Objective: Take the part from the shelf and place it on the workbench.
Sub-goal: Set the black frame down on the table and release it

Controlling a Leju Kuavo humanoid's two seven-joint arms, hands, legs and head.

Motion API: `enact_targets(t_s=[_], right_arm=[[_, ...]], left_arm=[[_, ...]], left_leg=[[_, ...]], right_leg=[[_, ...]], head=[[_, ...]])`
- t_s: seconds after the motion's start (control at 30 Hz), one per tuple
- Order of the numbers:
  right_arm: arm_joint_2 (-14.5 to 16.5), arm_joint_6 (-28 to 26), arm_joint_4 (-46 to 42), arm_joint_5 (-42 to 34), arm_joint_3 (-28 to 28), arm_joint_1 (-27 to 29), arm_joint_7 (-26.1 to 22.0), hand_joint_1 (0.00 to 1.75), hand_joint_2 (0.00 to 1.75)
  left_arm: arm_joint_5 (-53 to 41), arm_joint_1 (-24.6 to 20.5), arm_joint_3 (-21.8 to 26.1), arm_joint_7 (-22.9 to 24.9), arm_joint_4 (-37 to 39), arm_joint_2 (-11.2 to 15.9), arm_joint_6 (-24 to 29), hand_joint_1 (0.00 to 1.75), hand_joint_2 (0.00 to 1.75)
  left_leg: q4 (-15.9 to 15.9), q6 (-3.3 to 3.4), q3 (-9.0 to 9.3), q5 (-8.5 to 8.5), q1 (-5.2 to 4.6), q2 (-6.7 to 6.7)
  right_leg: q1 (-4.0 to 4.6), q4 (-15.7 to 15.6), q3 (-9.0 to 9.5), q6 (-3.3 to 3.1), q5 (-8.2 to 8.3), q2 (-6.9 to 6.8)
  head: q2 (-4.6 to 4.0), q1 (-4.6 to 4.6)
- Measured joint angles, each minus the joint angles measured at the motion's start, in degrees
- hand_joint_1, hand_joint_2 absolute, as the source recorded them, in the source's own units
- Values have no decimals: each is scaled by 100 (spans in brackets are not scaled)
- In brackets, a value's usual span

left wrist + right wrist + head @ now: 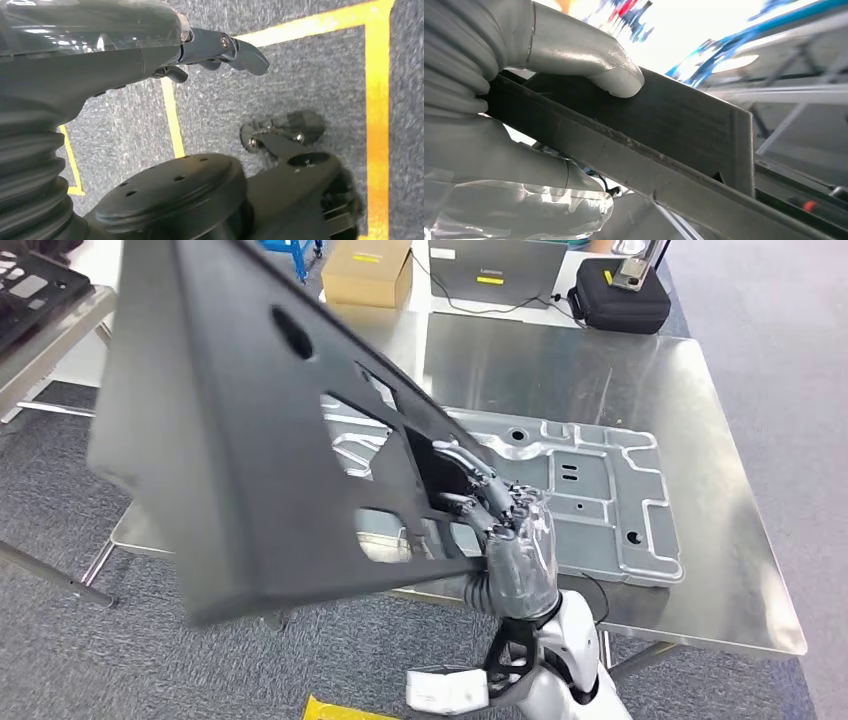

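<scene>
black panel (230, 420) gripped by right hand (515, 540) at edge, held tilted above workbench (730, 540), over grey plate (600, 490). left hand (220, 47) hanging loose, nothing held. panel best levelled, lowered slowly before release.

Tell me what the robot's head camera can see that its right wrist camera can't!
The head view alone shows the shiny metal workbench, a silver stamped panel lying flat on it, a cardboard box, a laptop and a black case at the far end, plus the grey carpet. The right wrist view alone shows the thick grey thumb pressed on the part's flat edge, with blurry blue frames behind. Both show the right hand gripping the big black part, held up tilted above the workbench.
</scene>
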Motion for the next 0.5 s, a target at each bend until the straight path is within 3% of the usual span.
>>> enact_targets(t_s=[0.07, 0.13, 0.17, 0.2, 0.27, 0.3, 0.43, 0.5], right_arm=[[-88, -207, 187, 948, -27, -110, 421, 175, 175], [-176, -328, 387, 1683, -51, -155, 769, 175, 175], [-224, -361, 486, 1963, -56, -176, 907, 175, 175], [-272, -374, 585, 2170, -58, -212, 1011, 175, 175], [-362, -354, 770, 2390, -56, -332, 1126, 175, 175], [-405, -321, 866, 2424, -53, -407, 1155, 175, 175], [-607, 3, 1290, 2322, -33, -702, 1182, 175, 175], [-715, 194, 1568, 2141, -9, -895, 1133, 175, 175]], left_arm=[[-29, -7, 37, 14, 0, -40, -22, 0, 175], [-49, -3, 79, 20, 0, -81, -47, 0, 175], [-60, 0, 96, 20, 0, -100, -56, 0, 175], [-72, 3, 112, 19, 0, -121, -63, 0, 175], [-93, 7, 133, 14, 0, -161, -78, 0, 175], [-104, 7, 140, 6, 0, -177, -87, 0, 175], [-154, 3, 170, -41, 0, -213, -142, 0, 175], [-187, 1, 191, -57, 0, -216, -184, 0, 175]], left_leg=[[-18, 24, 12, 7, 4, 5], [-16, 31, 19, -6, 3, -1], [-13, 28, 29, -16, 3, -8], [-8, 19, 45, -30, 4, -14], [10, -18, 70, -69, -8, -23], [20, -42, 70, -86, -17, -24], [38, -158, 62, -137, -26, -21], [310, -210, -55, -315, -14, -17]], right_leg=[[-36, 690, -345, 55, -342, -6], [-65, 1216, -636, 92, -470, -7], [-79, 1189, -646, 100, -371, -9], [-90, 933, -541, 100, -171, -11], [-89, 152, -187, 77, 227, -16], [-78, -133, -59, 56, 325, -16], [-65, -349, 19, -49, 327, -3], [-87, -382, 40, -118, 337, -8]], head=[[0, 5], [0, 4], [0, 4], [0, 5], [0, 5], [0, 3], [0, -1], [0, -5]])
